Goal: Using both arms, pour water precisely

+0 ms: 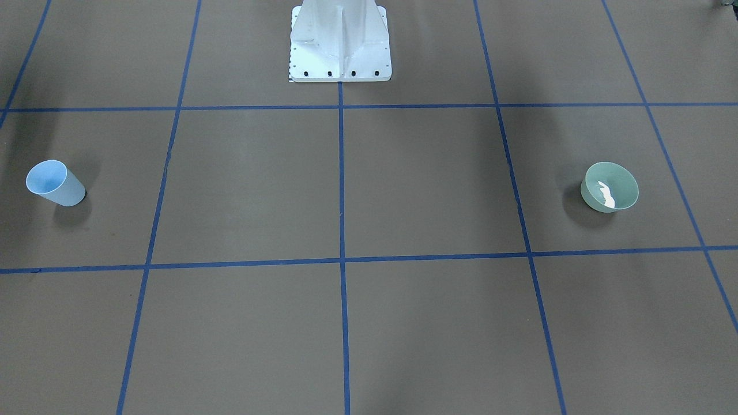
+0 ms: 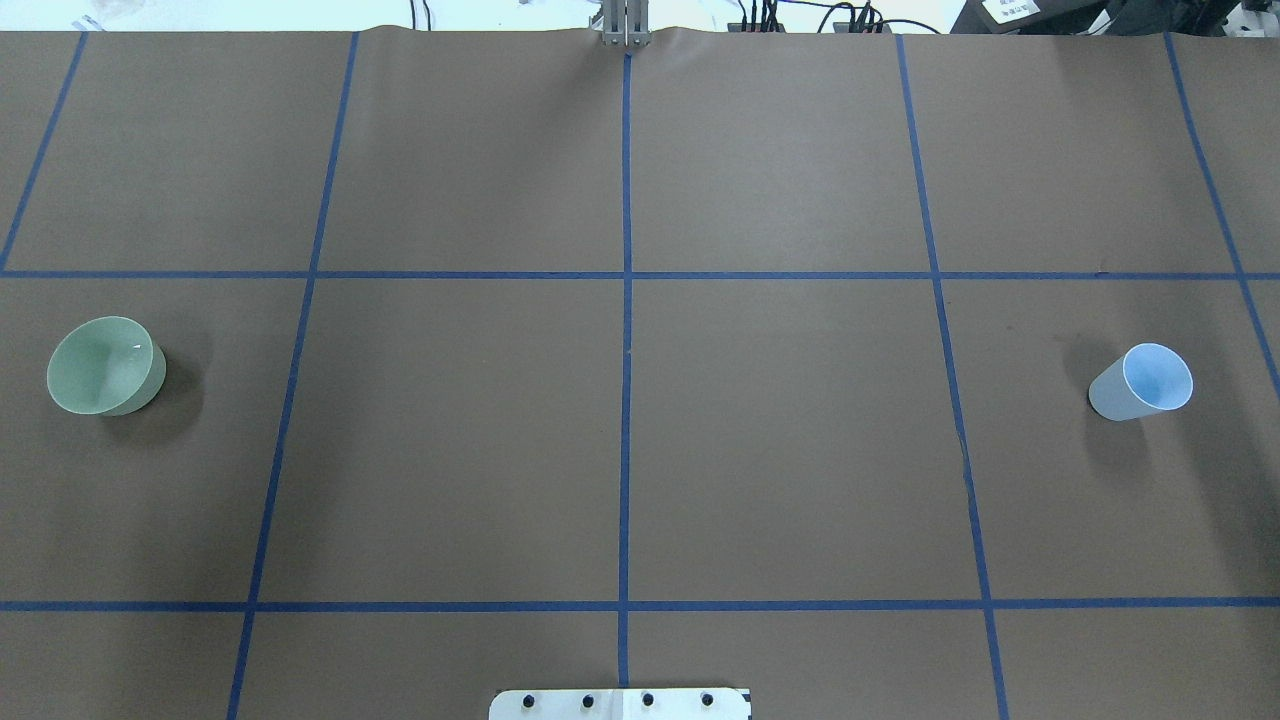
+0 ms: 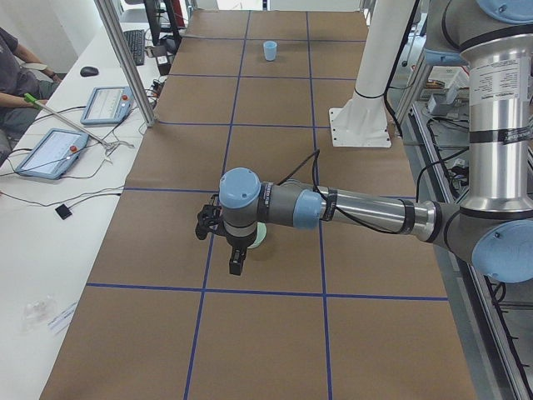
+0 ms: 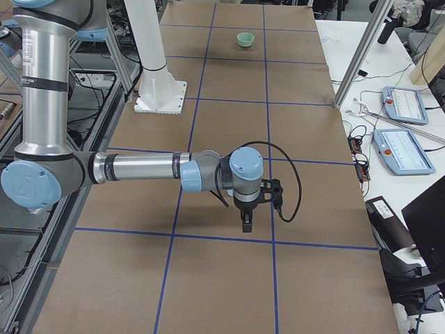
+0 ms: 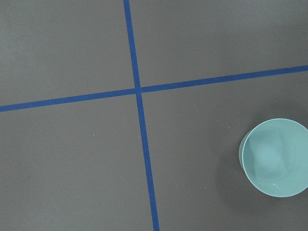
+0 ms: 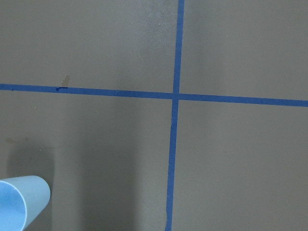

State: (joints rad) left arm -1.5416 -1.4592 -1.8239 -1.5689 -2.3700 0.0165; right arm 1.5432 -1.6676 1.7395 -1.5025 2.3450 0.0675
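Note:
A green bowl (image 1: 610, 187) stands on the brown table on my left side; it also shows in the overhead view (image 2: 104, 365) and the left wrist view (image 5: 275, 158). A whitish glint of water (image 1: 605, 195) lies inside it. A light blue cup (image 1: 55, 183) stands on my right side, also seen from overhead (image 2: 1143, 382) and in the right wrist view (image 6: 19, 202). My left gripper (image 3: 236, 258) hangs over the table beside the bowl. My right gripper (image 4: 247, 221) hangs over the table near the cup. I cannot tell whether either is open or shut.
The white pedestal (image 1: 340, 43) stands at the robot's edge of the table. Blue tape lines (image 2: 626, 300) mark a grid on the brown cover. Tablets (image 3: 50, 152) and an operator (image 3: 15, 75) are at a side desk.

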